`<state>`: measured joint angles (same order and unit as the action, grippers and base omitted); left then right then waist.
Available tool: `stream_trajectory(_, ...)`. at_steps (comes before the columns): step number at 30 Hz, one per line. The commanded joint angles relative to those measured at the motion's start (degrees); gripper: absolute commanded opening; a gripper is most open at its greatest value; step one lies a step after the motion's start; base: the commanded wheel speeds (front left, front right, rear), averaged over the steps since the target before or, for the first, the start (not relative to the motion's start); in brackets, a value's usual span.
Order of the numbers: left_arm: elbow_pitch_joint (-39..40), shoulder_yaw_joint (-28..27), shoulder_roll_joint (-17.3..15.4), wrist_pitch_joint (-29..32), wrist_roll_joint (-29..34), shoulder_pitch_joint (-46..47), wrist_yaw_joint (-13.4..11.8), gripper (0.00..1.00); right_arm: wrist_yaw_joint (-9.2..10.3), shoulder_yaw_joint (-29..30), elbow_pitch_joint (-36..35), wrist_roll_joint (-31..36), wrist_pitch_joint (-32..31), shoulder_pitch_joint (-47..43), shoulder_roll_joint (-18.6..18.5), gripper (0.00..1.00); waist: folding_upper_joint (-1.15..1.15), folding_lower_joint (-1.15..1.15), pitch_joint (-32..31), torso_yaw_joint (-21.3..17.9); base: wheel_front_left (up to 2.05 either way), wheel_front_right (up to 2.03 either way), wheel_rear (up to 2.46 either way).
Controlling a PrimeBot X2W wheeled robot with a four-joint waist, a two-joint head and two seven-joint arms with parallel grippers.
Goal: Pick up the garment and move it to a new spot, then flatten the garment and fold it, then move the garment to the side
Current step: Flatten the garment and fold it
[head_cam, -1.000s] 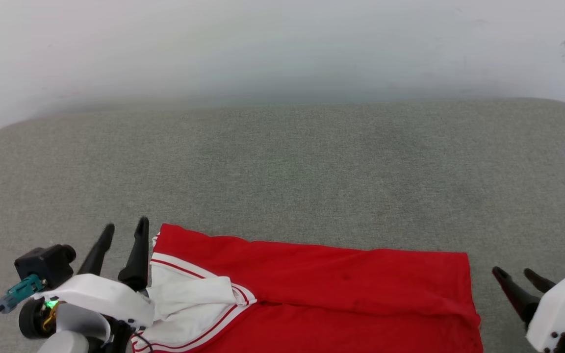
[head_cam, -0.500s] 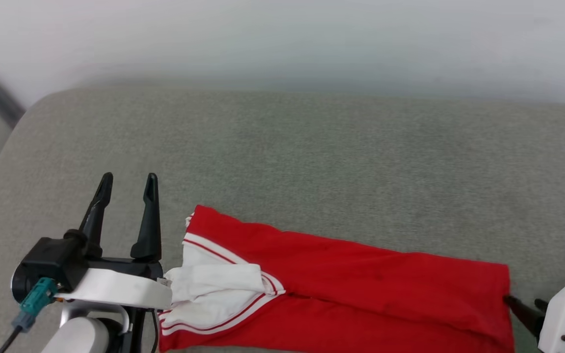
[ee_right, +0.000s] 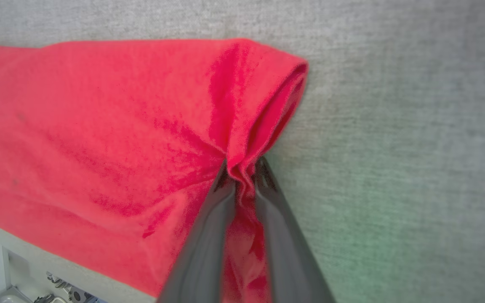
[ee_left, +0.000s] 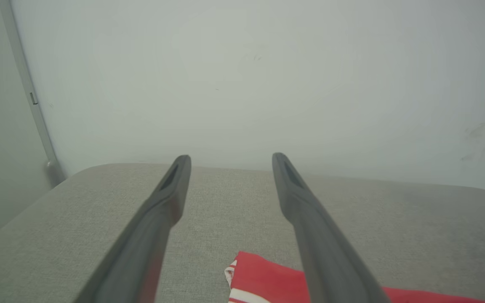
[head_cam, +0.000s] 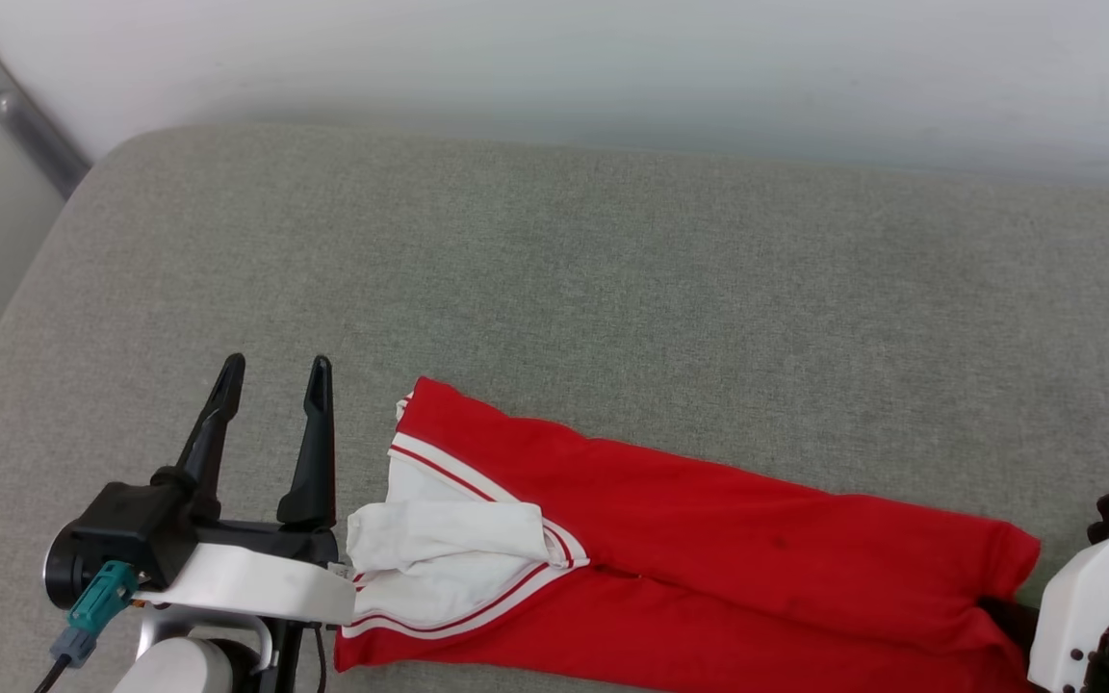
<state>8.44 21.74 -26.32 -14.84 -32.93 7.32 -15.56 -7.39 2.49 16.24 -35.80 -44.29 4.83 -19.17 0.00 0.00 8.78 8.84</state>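
Grey cushion (head_cam: 554,289) carries the limp garment (head_cam: 709,558); right gripper (ee_right: 241,167) pinches its hem, left gripper (head_cam: 275,371) spread empty; grasp corners

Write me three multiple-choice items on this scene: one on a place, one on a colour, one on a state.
1. Where is the left hand relative to the red jersey?
A. Beside its sleeve end
B. Over its middle
C. At its plain red end

2. What colour is the jersey's folded sleeve?
A. Black
B. White
C. Blue

3. What state is the right hand in?
A. Open above the jersey
B. Open, away from the jersey
C. Shut on the jersey

Answers:
1 A: in the head view its fingers rise just left of the sleeve.
2 B: the sleeve is white with red-striped trim.
3 C: the right wrist view shows both fingers pinching bunched red cloth.
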Motion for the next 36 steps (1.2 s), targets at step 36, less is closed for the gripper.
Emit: stream_trajectory(36,-6.44,-0.97,3.19,-0.44,-0.85,-3.76,2.34,1.00,-0.09,15.98,0.73,-14.95,-12.11,6.20,8.81,0.00,0.00,0.00,-6.56,-9.11,0.00,0.00,0.00)
